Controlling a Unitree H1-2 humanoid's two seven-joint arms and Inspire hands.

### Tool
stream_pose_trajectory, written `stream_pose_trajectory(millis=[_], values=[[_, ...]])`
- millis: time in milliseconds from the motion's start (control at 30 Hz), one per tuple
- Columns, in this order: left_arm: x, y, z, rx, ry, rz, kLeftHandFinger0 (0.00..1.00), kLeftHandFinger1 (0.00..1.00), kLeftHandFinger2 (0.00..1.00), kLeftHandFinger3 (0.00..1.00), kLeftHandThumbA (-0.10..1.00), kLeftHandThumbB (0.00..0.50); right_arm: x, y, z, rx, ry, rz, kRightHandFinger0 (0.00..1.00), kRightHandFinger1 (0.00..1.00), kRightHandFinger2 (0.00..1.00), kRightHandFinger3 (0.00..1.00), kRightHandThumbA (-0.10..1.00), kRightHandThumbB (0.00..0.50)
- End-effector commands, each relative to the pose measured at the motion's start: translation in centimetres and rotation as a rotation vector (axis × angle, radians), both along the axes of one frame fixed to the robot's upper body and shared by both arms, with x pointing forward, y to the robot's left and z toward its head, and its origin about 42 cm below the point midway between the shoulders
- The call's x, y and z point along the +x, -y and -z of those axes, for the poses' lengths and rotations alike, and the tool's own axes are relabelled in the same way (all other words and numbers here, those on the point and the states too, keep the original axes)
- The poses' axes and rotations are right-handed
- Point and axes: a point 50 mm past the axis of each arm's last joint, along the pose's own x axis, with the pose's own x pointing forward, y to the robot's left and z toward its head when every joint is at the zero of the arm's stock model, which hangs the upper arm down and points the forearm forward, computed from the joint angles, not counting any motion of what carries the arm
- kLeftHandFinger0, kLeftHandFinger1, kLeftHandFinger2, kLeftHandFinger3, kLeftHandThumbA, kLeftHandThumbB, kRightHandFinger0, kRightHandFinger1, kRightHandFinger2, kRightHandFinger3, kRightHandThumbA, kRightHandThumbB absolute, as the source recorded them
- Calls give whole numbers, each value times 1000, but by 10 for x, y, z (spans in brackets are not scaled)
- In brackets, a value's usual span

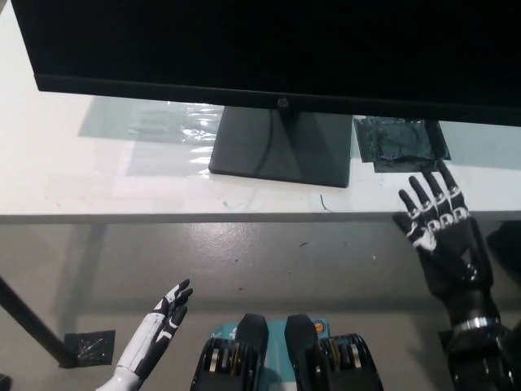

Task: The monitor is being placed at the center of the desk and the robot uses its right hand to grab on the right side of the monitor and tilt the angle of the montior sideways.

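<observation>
Desk point(98, 179) bears monitor point(277, 49) above empty right hand point(446, 236).

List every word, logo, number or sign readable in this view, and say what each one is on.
"hp": a small round logo at the middle of the monitor's lower bezel, faint and only just legible.
Nothing else can be read: the monitor stand, the white desk, the dark taped patch and the black right hand show no legible text.

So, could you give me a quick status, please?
Right hand open, fingertips past desk edge. Left hand low, idle. Monitor untouched. Path clear.
</observation>
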Motion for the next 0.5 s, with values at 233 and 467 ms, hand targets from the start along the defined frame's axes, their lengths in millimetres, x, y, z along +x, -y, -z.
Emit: stream_pose_trajectory(millis=[233,467], values=[[10,4,-17,-9,129,27,1000,1000,1000,1000,1000,268,64,-1,-49,568,46,-225,1000,1000,1000,1000,1000,331],[1,5,-12,-21,112,25,1000,1000,1000,1000,1000,272,75,1,-33,607,-17,-200,1000,1000,1000,1000,1000,348]])
